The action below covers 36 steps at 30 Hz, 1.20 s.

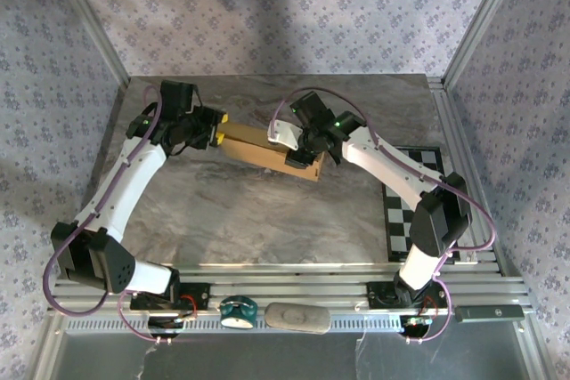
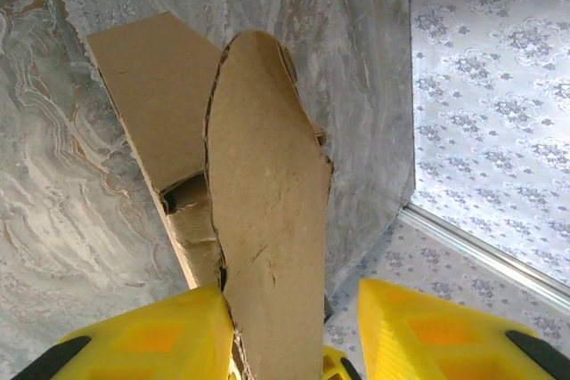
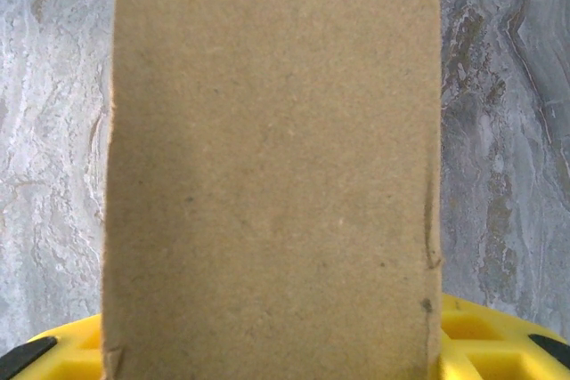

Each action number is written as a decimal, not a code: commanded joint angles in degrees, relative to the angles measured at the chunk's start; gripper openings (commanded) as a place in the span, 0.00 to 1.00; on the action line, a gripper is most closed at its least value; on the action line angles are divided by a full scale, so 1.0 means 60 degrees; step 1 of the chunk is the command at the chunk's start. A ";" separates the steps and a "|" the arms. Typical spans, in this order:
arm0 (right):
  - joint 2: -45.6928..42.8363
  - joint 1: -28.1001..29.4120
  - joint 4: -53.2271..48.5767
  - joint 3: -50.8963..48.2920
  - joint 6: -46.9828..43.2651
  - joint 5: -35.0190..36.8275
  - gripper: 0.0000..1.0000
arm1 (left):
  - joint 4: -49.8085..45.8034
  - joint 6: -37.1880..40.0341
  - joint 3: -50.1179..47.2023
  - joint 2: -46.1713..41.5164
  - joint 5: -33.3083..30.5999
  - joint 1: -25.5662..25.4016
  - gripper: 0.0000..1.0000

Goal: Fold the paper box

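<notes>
Two grippers meet at one paper box (image 1: 267, 153). It lies toward the far side of the table (image 1: 267, 229), about halfway across. The box is thin brown card, so it should be light and bendy. It will fold well along its lines, but a hard pinch may crush or tear it. The flat sides and the end flaps look like the best places to hold.

The left gripper (image 1: 216, 131) is at the left end. Its jaws are partly open around a rounded flap (image 2: 267, 220). One yellow finger (image 2: 151, 335) touches the flap, and the other finger (image 2: 427, 327) stands apart from it.

The right gripper (image 1: 305, 153) is at the right end. A yellow finger shows on each side of a wide card face, but I cannot tell if they squeeze it.

The table is smooth grey marble, so the box may slide. A checkered board (image 1: 419, 202) lies on the right. Flowery walls (image 1: 267, 6) stand all around.
</notes>
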 commanded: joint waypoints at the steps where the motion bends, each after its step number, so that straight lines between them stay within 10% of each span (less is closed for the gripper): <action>1: -0.0108 0.0145 -0.0353 0.0262 0.0154 -0.0710 0.47 | 0.1017 0.0296 -0.0125 0.0061 0.0056 0.0170 0.41; 14: 0.0164 0.0084 -0.0453 0.0318 0.0719 -0.1082 0.48 | 0.1491 0.0584 -0.0544 0.0262 0.0369 -0.0084 0.44; 36: 0.0515 0.0216 -0.0965 0.0383 0.1158 -0.0900 0.57 | 0.1571 0.0477 -0.1436 0.0071 0.0482 -0.0299 0.15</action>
